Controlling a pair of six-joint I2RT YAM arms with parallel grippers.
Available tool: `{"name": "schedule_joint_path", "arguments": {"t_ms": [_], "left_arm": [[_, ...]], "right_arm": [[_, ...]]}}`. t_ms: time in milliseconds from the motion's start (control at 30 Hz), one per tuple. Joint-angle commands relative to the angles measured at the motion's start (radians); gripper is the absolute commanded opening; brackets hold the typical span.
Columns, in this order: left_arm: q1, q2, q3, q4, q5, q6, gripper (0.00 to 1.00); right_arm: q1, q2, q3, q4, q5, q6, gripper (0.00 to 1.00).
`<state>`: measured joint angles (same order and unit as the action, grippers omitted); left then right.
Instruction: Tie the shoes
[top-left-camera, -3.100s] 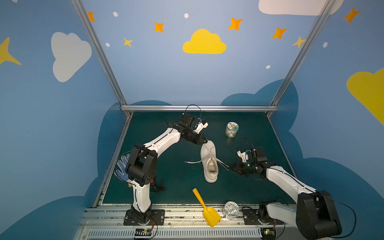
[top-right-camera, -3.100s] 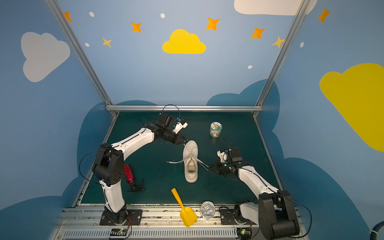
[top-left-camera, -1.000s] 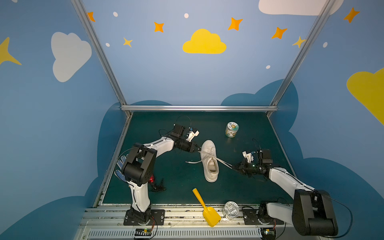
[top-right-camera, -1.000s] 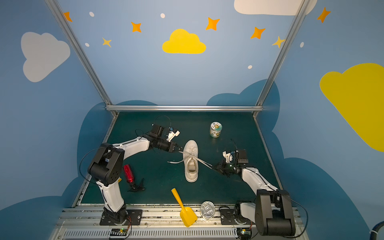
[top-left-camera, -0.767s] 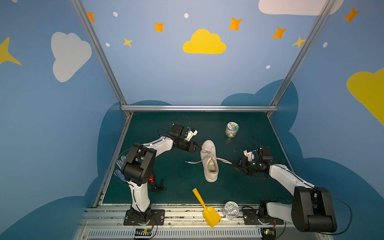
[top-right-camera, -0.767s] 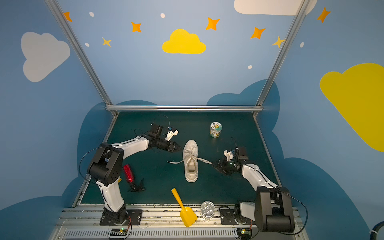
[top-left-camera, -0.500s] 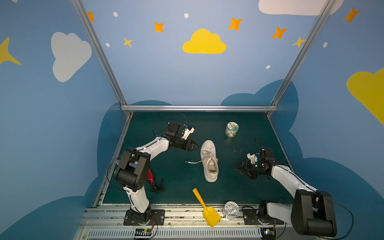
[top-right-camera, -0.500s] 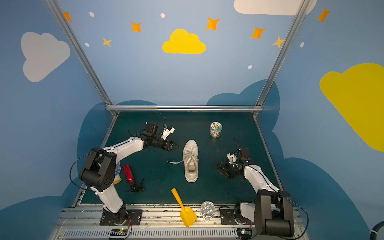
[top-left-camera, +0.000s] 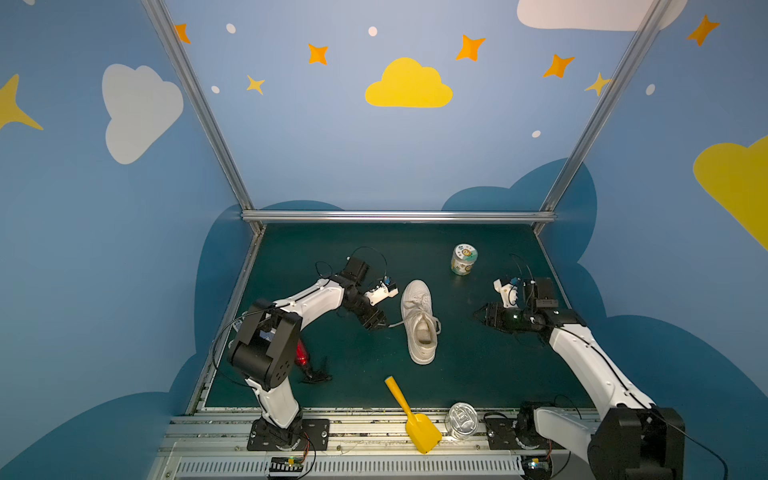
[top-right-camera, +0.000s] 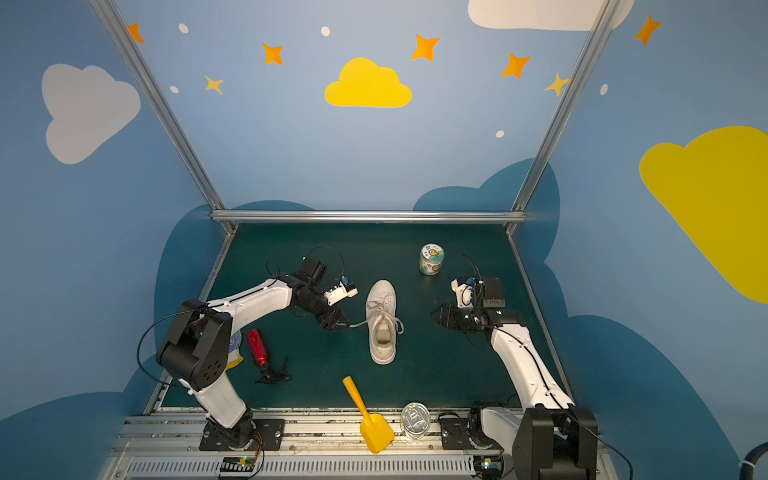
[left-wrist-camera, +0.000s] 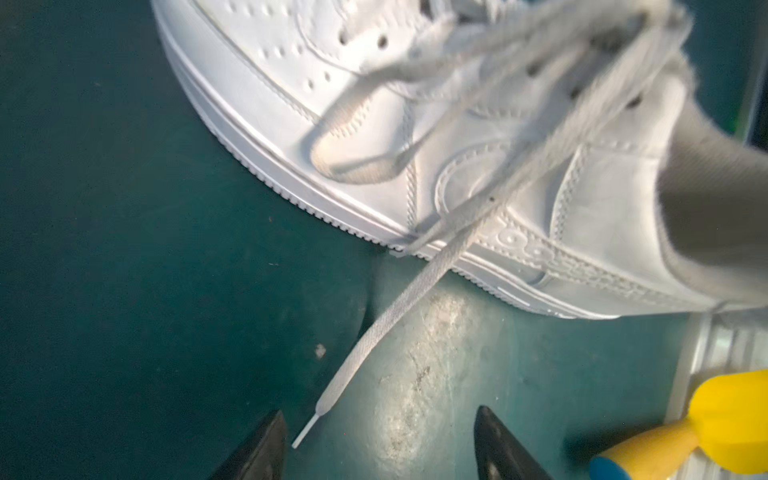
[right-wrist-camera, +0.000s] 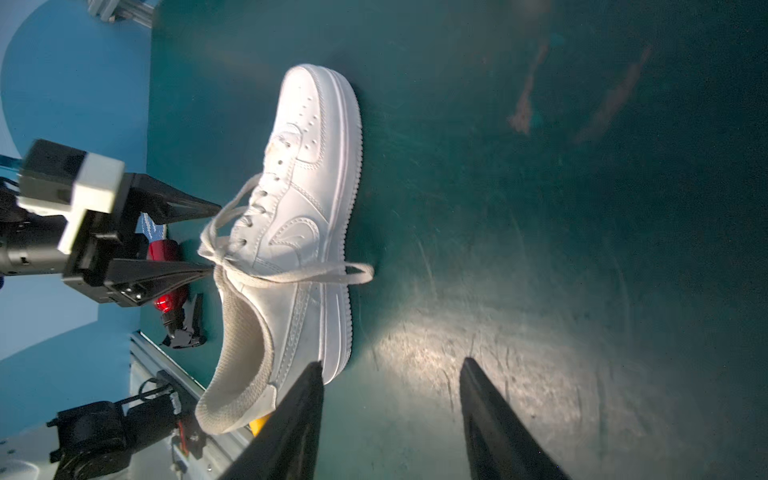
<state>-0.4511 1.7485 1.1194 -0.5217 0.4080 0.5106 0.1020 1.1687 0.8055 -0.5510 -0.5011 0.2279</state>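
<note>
You're holding the left gripper (left-wrist-camera: 379, 411) spread around the lace tip (left-wrist-camera: 307, 428) for pinching, and the right gripper (right-wrist-camera: 391, 363) spread and empty, short of the sneaker (right-wrist-camera: 307, 199).

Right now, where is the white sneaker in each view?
Both top views: sneaker at the centre of the mat, toe pointing away from the camera.
Left wrist: close up, lace end trailing toward the camera.
Right wrist: side-on, heel nearest the camera.
Shared landmark: open left tool beside it.
</note>
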Motion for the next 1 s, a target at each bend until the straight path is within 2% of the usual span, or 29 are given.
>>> {"name": "schedule_joint_path", "arguments": {"t_ms": [0, 167, 433, 633, 867, 967], "left_arm": [[-0.032, 0.021, -0.014, 0.028, -0.060, 0.100, 0.71], [-0.082, 0.055, -0.027, 0.079, -0.132, 0.151, 0.71], [-0.125, 0.088, -0.020, 0.094, -0.207, 0.197, 0.65], [-0.152, 0.107, -0.020, 0.105, -0.256, 0.205, 0.51], [-0.152, 0.090, -0.008, 0.106, -0.243, 0.186, 0.48], [-0.145, 0.055, -0.006, 0.124, -0.213, 0.110, 0.53]], "right_arm": [[0.054, 0.084, 0.096, -0.017, 0.031, -0.071, 0.52], [0.108, 0.202, 0.201, -0.030, 0.026, -0.100, 0.51], [0.118, 0.307, 0.300, -0.030, 0.000, -0.092, 0.47], [0.120, 0.328, 0.313, -0.016, -0.019, -0.077, 0.46], [0.121, 0.339, 0.306, -0.017, -0.029, -0.069, 0.45], [0.120, 0.338, 0.308, -0.017, -0.029, -0.063, 0.45]]}}
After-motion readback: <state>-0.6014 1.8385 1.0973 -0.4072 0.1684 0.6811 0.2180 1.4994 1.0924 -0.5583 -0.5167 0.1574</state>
